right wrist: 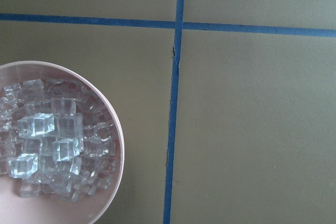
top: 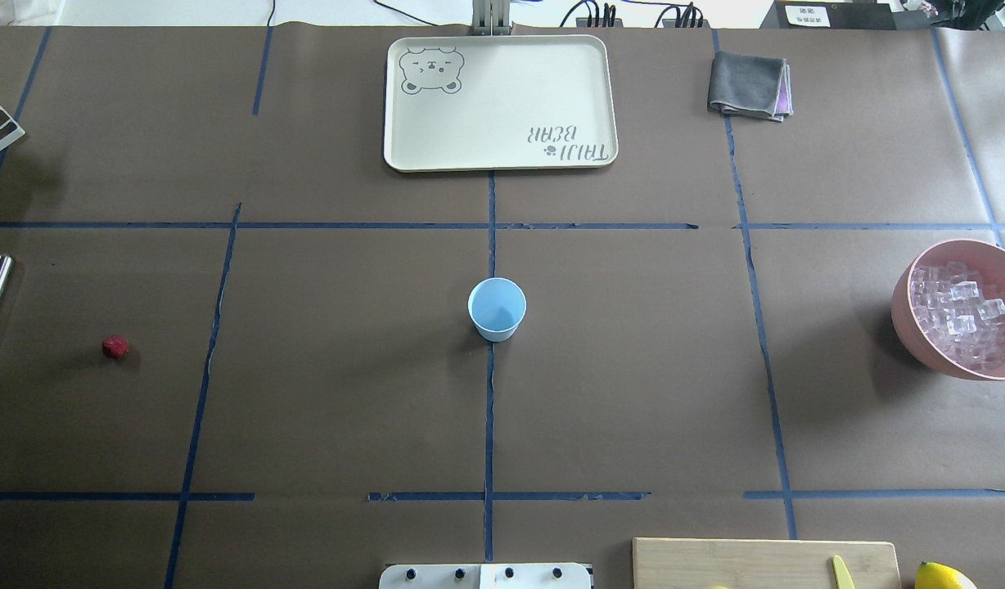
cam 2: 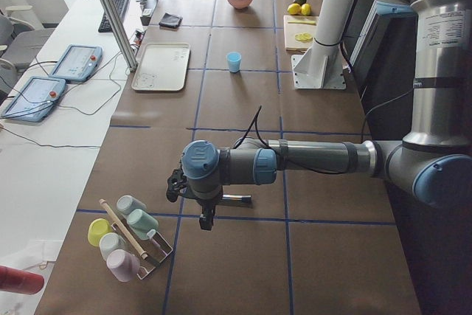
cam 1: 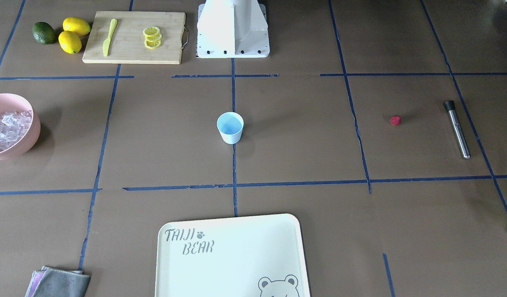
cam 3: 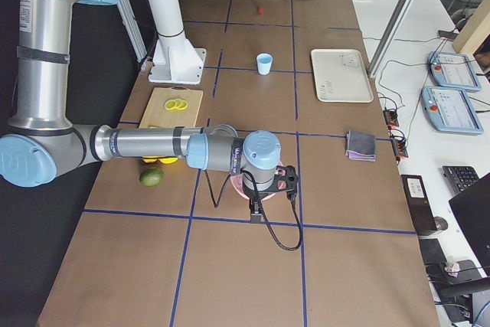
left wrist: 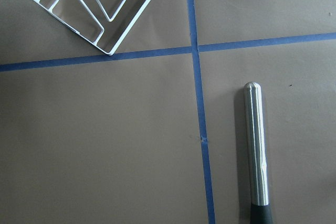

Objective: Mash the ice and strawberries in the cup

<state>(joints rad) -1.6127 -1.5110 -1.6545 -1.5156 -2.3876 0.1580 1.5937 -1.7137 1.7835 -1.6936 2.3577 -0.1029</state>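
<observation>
Task stage: at the outset, judging by the layout. In the overhead view the cup (top: 497,308) stands upright at the centre of the frame on the brown surface (top: 633,393), and its pale-blue interior appears empty. The single strawberry (top: 115,347) lies bare on the surface at the middle left of that frame, well apart from the cup. The ice (top: 965,315) is heaped in the pink bowl (top: 912,339) at the right edge, equally far from the cup. A metal rod with a dark end (cam 1: 457,129), probably the mashing tool, lies flat at the right of the front-facing view, near the strawberry. Loading the cup and mashing therefore both remain to be done. The left gripper (cam 2: 206,220) hangs above the rod at the lower centre of the left side view. The right gripper (cam 3: 256,210) hangs over the pink bowl at the centre of the right side view. Neither wrist view shows any fingers, so how far open either one is cannot be told. Neither appears to hold or touch anything.
</observation>
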